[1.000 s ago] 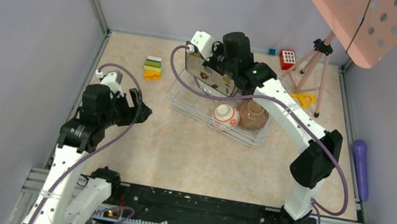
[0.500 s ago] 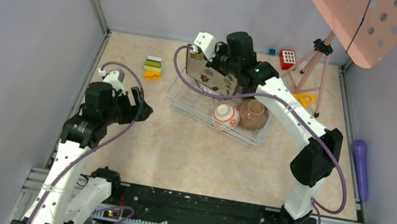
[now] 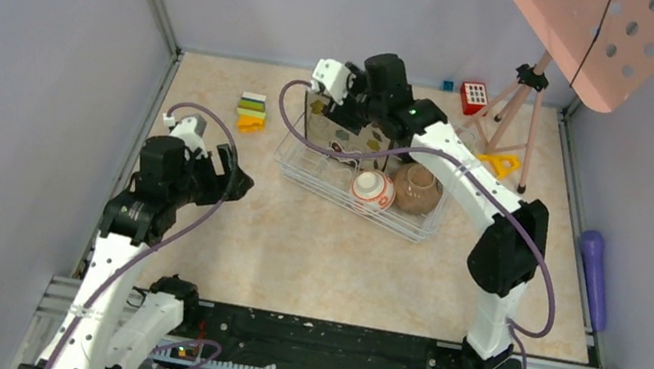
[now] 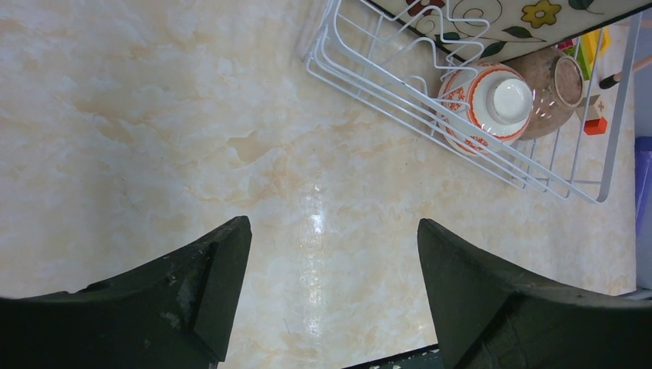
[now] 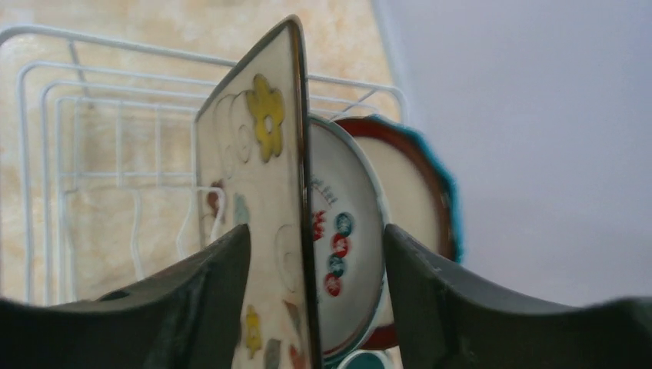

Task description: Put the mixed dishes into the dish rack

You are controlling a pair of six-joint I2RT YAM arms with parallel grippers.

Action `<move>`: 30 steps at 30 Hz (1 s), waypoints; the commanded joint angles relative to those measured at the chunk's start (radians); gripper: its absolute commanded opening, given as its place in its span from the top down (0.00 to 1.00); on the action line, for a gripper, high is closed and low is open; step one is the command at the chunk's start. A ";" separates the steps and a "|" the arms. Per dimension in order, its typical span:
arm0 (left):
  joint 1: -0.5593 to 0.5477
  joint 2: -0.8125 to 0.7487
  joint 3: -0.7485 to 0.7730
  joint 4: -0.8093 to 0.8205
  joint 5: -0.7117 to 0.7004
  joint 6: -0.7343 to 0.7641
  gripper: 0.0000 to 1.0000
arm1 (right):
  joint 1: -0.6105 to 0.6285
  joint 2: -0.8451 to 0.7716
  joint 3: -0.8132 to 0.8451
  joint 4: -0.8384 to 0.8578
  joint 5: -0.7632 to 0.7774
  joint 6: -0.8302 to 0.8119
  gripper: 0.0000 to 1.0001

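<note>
The dish rack sits mid-table. The square floral plate stands on edge in it, and my right gripper hangs open over its top edge. In the right wrist view the floral plate rises between the spread fingers, touching neither. Behind it stand a white red-marked plate and a brown-rimmed plate. A red-white bowl and a tan bowl lie in the rack's right half. My left gripper is open and empty, over bare table to the left of the rack.
A pink perforated stand on a tripod stands at the back right. Toy blocks lie left of the rack, a red block and a yellow piece behind it. A purple cylinder lies by the right wall.
My right gripper has opened and let go of the floral plate, which went from tilted to upright in the rack. The left arm has barely moved.
</note>
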State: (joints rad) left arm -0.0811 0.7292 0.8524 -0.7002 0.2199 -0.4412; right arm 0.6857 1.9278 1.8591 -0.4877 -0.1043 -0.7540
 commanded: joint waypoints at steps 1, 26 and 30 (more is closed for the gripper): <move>0.000 -0.026 -0.014 0.057 0.027 0.014 0.15 | -0.028 -0.012 0.181 0.103 0.002 0.066 0.23; -0.006 -0.267 -0.577 0.819 -0.172 -0.200 0.02 | -0.242 -0.914 -1.022 0.572 0.437 0.798 0.05; -0.009 -0.251 -0.615 0.864 -0.321 -0.199 0.08 | -0.437 -1.099 -1.269 0.670 0.410 0.947 0.04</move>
State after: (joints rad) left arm -0.0868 0.4713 0.2695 -0.0223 0.0547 -0.6250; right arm 0.3988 0.9688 0.7528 0.0364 0.2798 -0.0051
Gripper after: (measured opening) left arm 0.916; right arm 0.958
